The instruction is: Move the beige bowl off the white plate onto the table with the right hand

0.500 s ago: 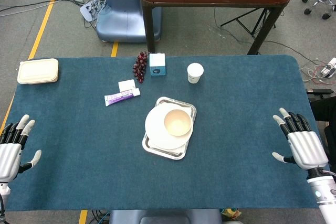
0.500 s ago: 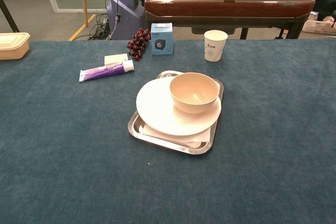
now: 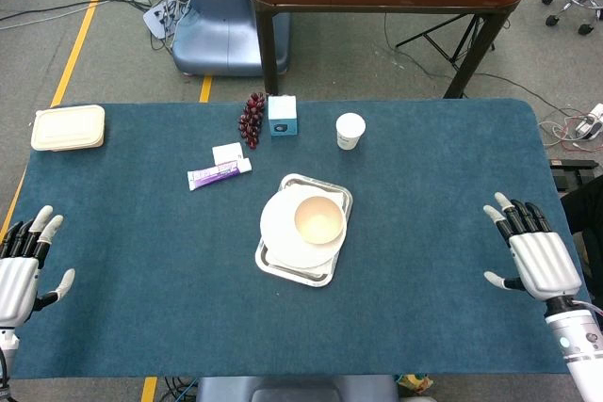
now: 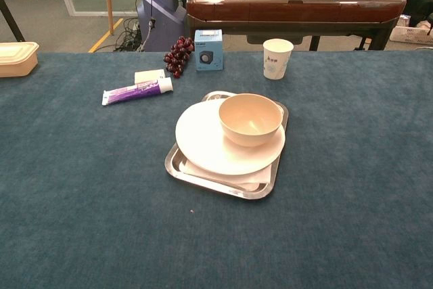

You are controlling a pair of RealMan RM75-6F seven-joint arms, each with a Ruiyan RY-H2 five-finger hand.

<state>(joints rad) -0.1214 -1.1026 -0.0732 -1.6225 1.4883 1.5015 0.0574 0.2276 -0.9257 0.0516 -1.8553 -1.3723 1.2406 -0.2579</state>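
Note:
The beige bowl [image 3: 319, 219] [image 4: 250, 119] sits upright on the right part of the white plate [image 3: 279, 228] [image 4: 203, 140], which lies on a metal tray [image 3: 320, 275] [image 4: 223, 184] in the middle of the blue table. My right hand [image 3: 535, 253] hovers over the table's right edge, fingers spread and empty, far to the right of the bowl. My left hand [image 3: 21, 270] is at the left edge, also spread and empty. Neither hand shows in the chest view.
Behind the tray stand a paper cup [image 3: 350, 131] [image 4: 277, 58], a small blue box [image 3: 282, 115] [image 4: 208, 49] and grapes [image 3: 252, 118] [image 4: 177, 55]. A purple tube [image 3: 219, 173] [image 4: 137, 91] and a white card lie left of them. A beige lidded container [image 3: 68, 127] [image 4: 16, 57] sits far left.
My right hand has shifted slightly left over the table edge. The left hand has barely moved. The bowl and plate are unchanged.

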